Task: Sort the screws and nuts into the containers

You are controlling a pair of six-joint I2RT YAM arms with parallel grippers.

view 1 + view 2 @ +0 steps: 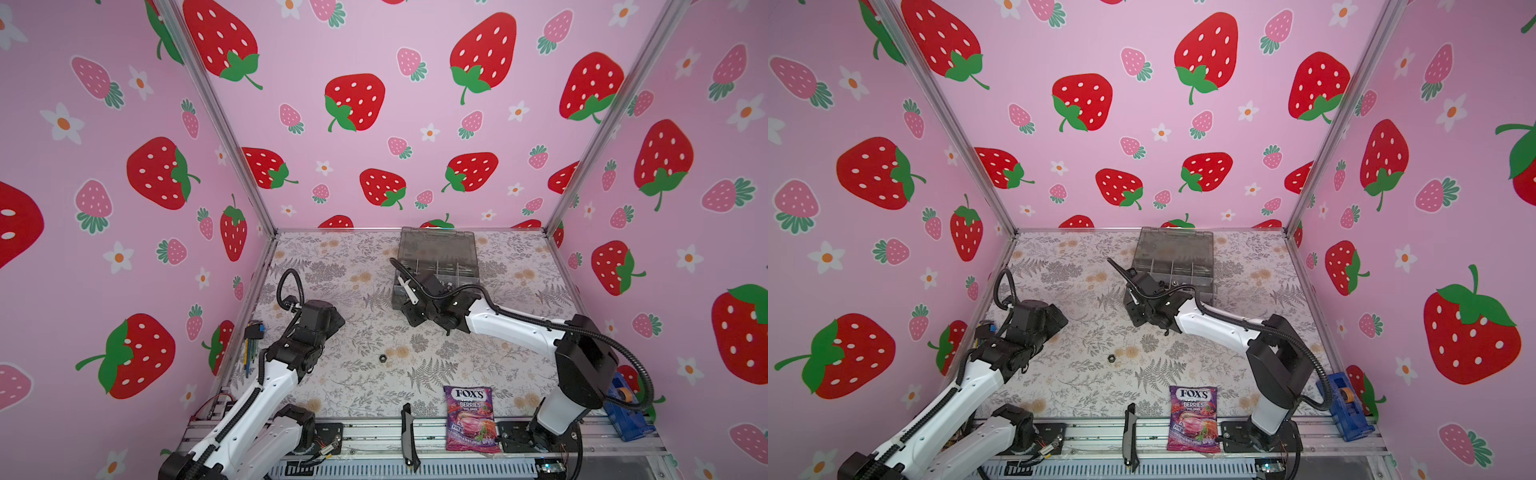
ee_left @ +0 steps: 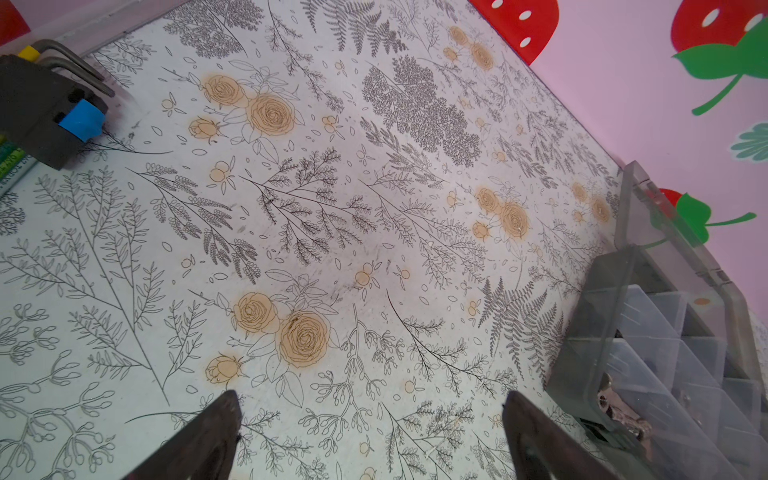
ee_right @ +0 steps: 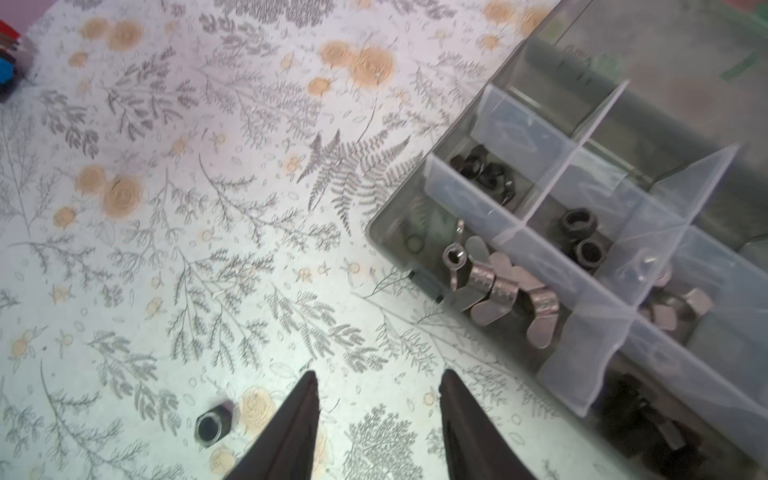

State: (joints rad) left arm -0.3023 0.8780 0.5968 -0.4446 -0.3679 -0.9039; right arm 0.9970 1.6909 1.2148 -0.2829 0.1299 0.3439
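At the back of the bench sits the grey organiser box, its lid open. Its near compartments hold nuts: silver wing nuts in the corner one, black hex nuts next to them, silver hex nuts further along. 1 loose black hex nut lies on the bench, well apart from the box. My right end effector hangs over bare bench beside the box's corner, jaws partly spread, holding nothing. My left end effector is spread wide over bare bench, empty.
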